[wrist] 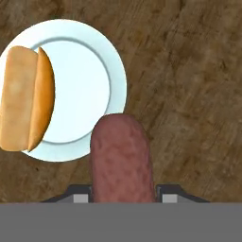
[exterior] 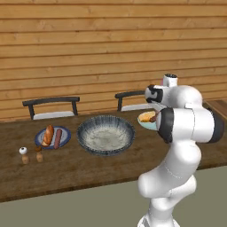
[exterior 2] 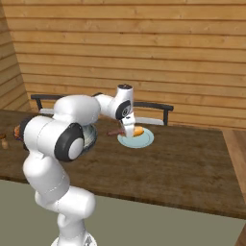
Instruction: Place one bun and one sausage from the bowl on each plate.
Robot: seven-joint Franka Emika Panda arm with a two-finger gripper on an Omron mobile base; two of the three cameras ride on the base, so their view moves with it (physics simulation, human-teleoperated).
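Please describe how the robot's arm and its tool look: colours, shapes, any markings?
The arm is glossy white, built of rounded, bulbous segments with dark rings at the joints. The tool is small and white, below a dark wrist section. No cables or markings are visible.

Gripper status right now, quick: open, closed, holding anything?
Gripper: closed on a sausage, held above the pale teal plate.

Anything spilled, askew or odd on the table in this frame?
Nothing spilled. The bun lies off-centre on the pale teal plate, overhanging its rim. The gripper holds the sausage above the plate's edge. The bowl is empty.
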